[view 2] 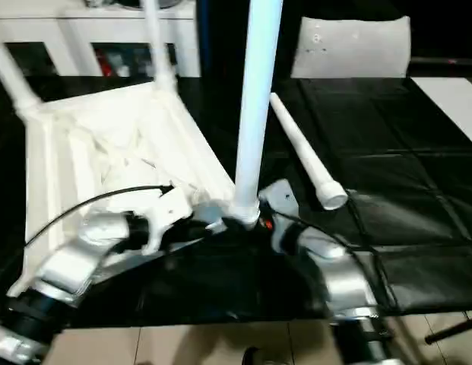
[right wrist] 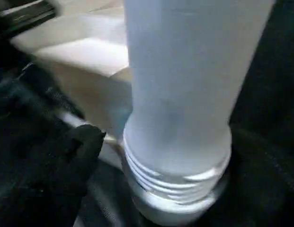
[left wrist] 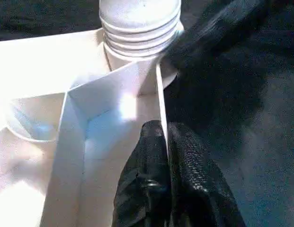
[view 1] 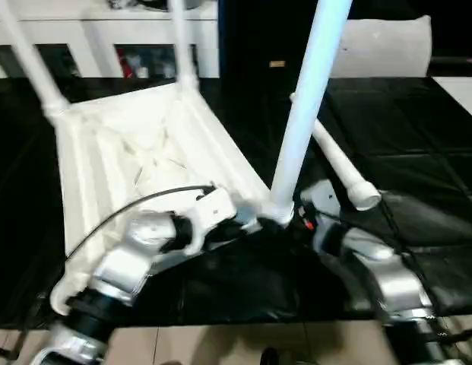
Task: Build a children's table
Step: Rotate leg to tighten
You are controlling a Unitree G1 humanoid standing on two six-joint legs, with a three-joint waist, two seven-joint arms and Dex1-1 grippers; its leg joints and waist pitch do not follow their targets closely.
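Note:
The white table top (view 1: 144, 152) lies upside down on the black mat, ribs up. Two legs (view 1: 30, 61) (view 1: 181, 38) stand in its far corner sockets. A third leg (view 1: 308, 99) stands upright in the near right socket, its threaded end (left wrist: 137, 28) still showing above the socket. My left gripper (left wrist: 163, 137) is shut on the thin side wall of the top just beside that socket. My right gripper (view 1: 293, 217) sits at the leg's base from the other side, one finger (left wrist: 208, 33) against the threaded collar. A fourth leg (view 1: 342, 167) lies loose on the mat to the right.
A white cabinet (view 1: 106, 30) with glass doors stands behind the table top. A white padded block (view 1: 380, 46) sits at the back right. The black mat (view 1: 418, 152) ends near me at a tiled floor (view 1: 220, 346).

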